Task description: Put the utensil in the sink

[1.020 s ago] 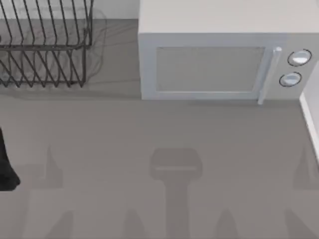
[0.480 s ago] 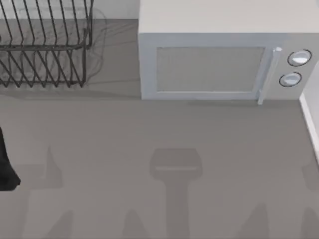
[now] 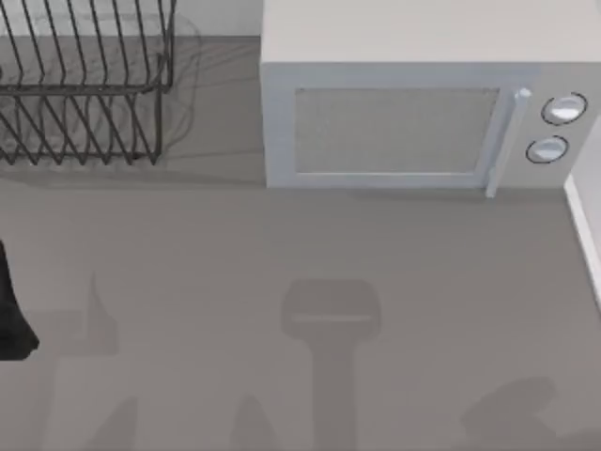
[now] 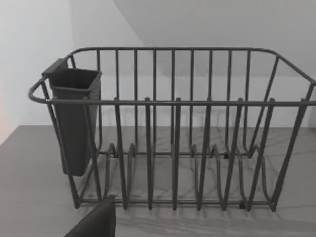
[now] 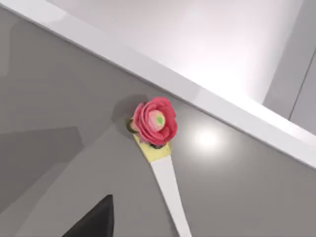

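Right wrist view: utensil (image 5: 157,148) with pink rose head lies flat on the bench (image 5: 59,98), just ahead of my right gripper, head near the pale sink rim (image 5: 207,96). Left arm (image 3: 11,315) parked at left edge, facing the dish rack (image 4: 173,128). Can't tell either gripper's opening.

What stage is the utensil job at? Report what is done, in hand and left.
Done: nothing yet. The utensil, with a pink flower on its end, lies flat on the grey counter beside a white rim, which may be the sink's edge. In hand: the right wrist view looks down on the utensil, so that arm seems to be approaching. Left: grasping, lifting and putting it in the sink. The left wrist view faces the dish rack.
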